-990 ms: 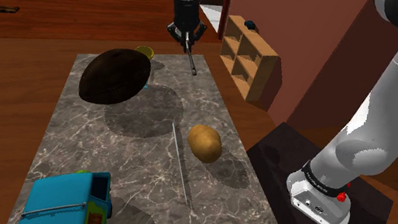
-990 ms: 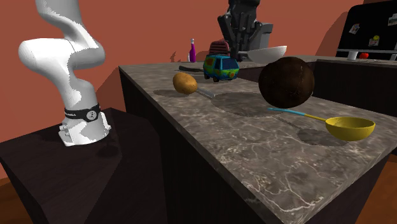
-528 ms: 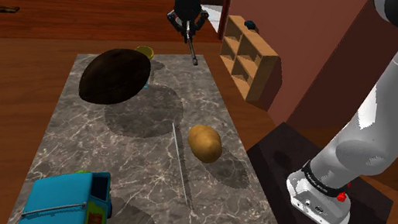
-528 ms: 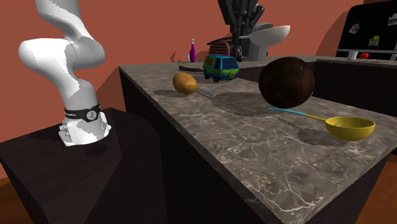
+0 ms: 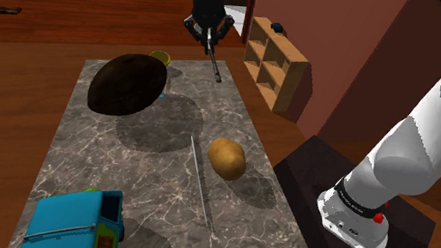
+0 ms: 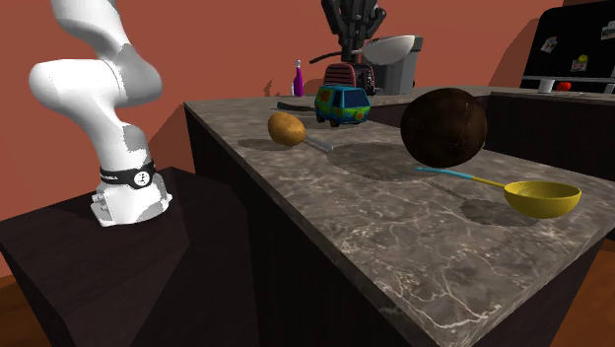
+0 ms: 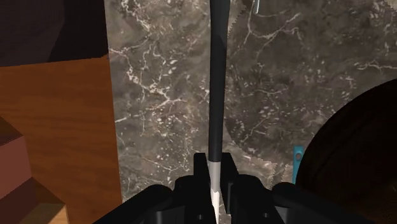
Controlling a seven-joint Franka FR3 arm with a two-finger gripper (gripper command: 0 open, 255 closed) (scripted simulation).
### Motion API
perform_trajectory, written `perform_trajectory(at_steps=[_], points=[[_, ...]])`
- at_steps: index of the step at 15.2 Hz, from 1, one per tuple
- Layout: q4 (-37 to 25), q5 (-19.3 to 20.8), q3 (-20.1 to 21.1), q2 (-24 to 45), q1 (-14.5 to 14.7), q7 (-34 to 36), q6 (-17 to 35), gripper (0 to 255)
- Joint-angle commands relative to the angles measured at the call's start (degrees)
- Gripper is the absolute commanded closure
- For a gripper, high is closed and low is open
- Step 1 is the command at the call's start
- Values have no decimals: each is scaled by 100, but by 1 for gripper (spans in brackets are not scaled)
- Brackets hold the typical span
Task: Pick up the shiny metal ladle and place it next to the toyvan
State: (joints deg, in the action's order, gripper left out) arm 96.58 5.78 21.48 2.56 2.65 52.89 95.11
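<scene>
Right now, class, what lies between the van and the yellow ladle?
A dark ball sits between van and yellow ladle; the second exterior view shows it.

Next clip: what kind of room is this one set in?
Probably a home kitchen or dining area: a marble-patterned counter, a wooden floor with a small cubby shelf, and a dark appliance bearing stuck-on notes, perhaps a fridge.

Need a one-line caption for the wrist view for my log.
End effector shut on the ladle by its handle, held above the marble tabletop near a dark round object.
</scene>
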Motion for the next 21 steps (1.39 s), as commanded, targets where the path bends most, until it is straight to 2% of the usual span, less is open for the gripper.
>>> perform_trajectory(at_steps=[1, 11, 21], points=[[266, -103, 95, -246, 94, 185, 21, 255], [1175, -614, 649, -1168, 624, 1155, 38, 255], [1403, -1046, 1389, -1550, 1187, 2346, -66, 255]])
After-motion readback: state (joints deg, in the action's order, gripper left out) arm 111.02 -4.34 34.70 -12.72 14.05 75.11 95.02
